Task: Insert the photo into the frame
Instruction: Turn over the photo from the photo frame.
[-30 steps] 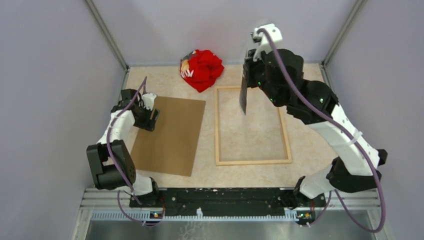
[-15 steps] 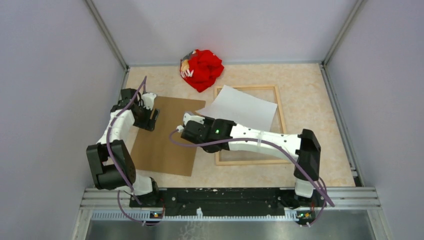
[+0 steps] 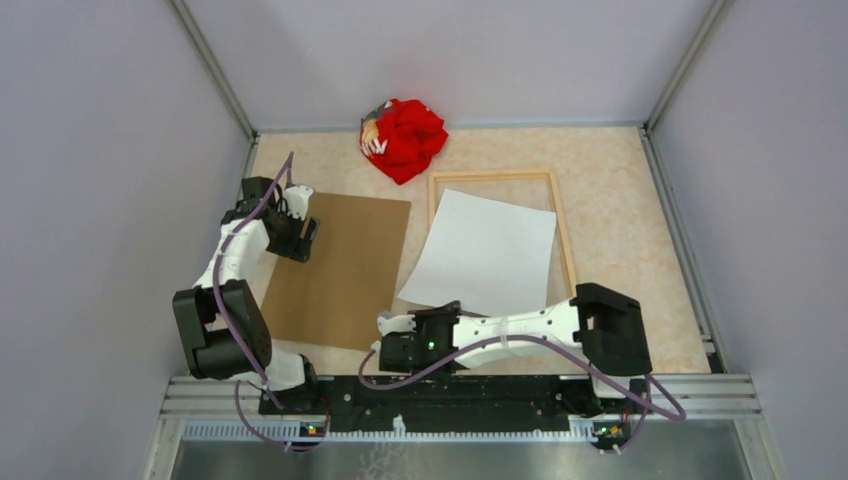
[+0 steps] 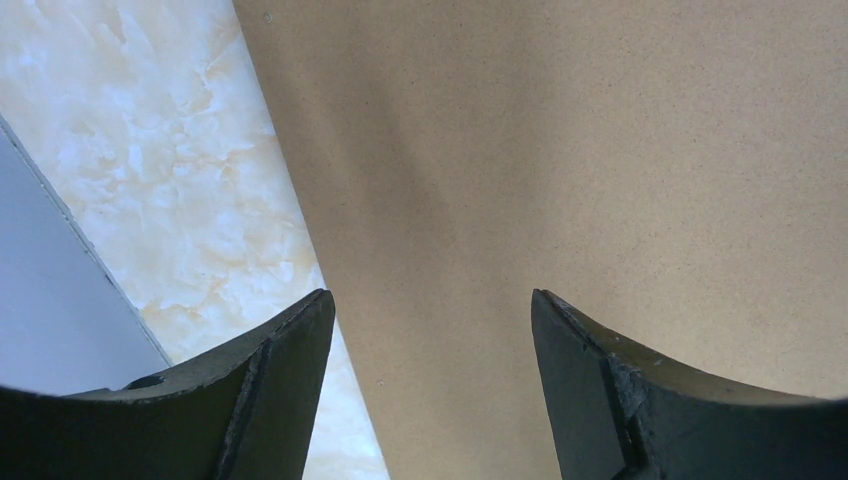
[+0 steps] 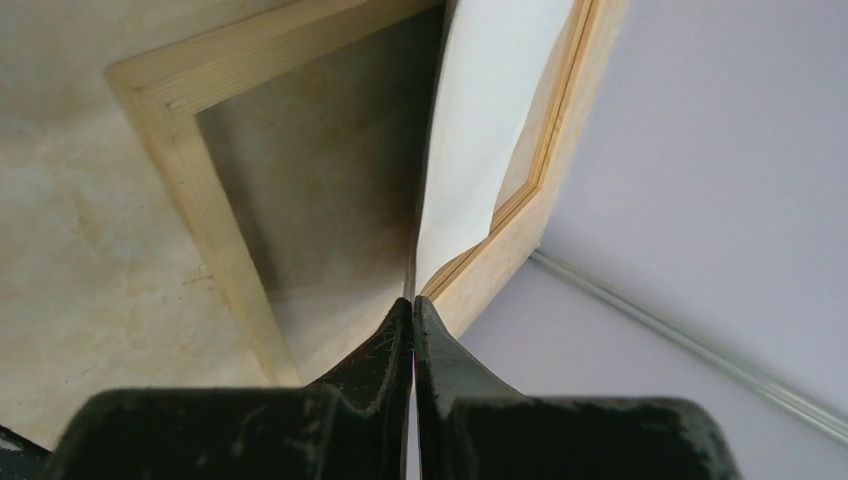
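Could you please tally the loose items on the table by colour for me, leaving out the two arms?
Red: 1, the cloth
Brown: 1, the board
Pale wood: 1, the frame
White: 1, the photo, blank side up
Total: 4

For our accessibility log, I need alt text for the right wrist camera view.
The right gripper, shut, pinches the edge of the photo, whose white side stretches away nearly edge-on over the light-wood frame. The frame lies on a marbled beige table, with a grey wall beyond.
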